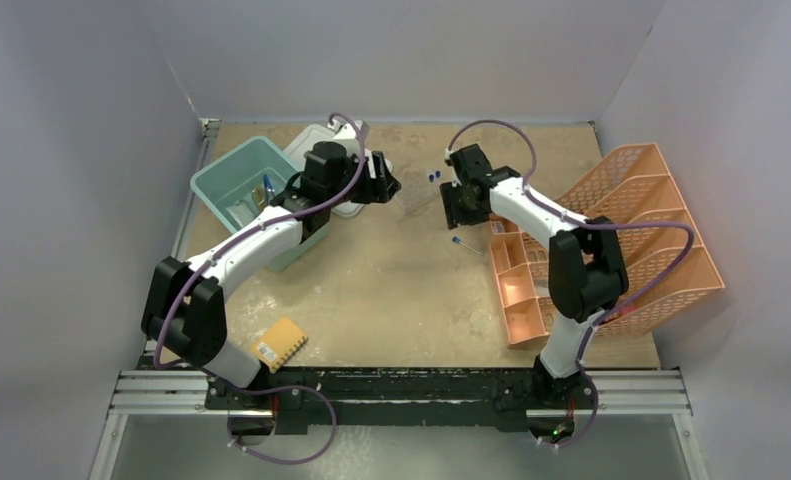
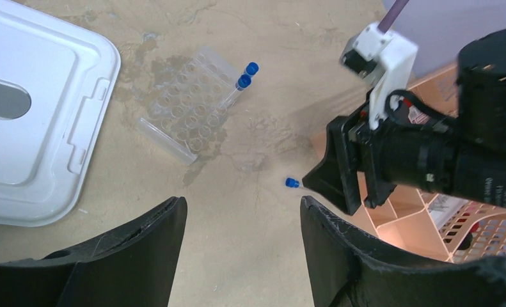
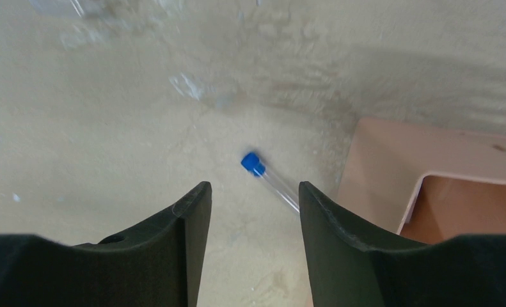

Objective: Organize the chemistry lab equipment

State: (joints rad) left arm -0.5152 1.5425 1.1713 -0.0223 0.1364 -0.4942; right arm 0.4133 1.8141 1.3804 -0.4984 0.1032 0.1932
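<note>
My left fingers [image 2: 151, 256] stand wide open and empty above the surface [image 2: 288, 51]. My right fingers [image 3: 173, 249] are open too, holding nothing, over a blue-capped test tube [image 3: 270, 179] lying beside the peach organiser [image 3: 391, 153]. Two more tubes [image 2: 244, 80] rest against the clear rack [image 2: 186, 118].

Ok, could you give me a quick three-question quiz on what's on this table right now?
1. True or false: the right gripper is clamping the loose tube.
2. How many blue-capped tubes sit at the clear rack?
3. What lies near the left arm's base: A) yellow notebook, B) scissors, C) glasses?
Key: 1 false, it is open and the tube lies on the table beneath. 2 two. 3 A.
</note>
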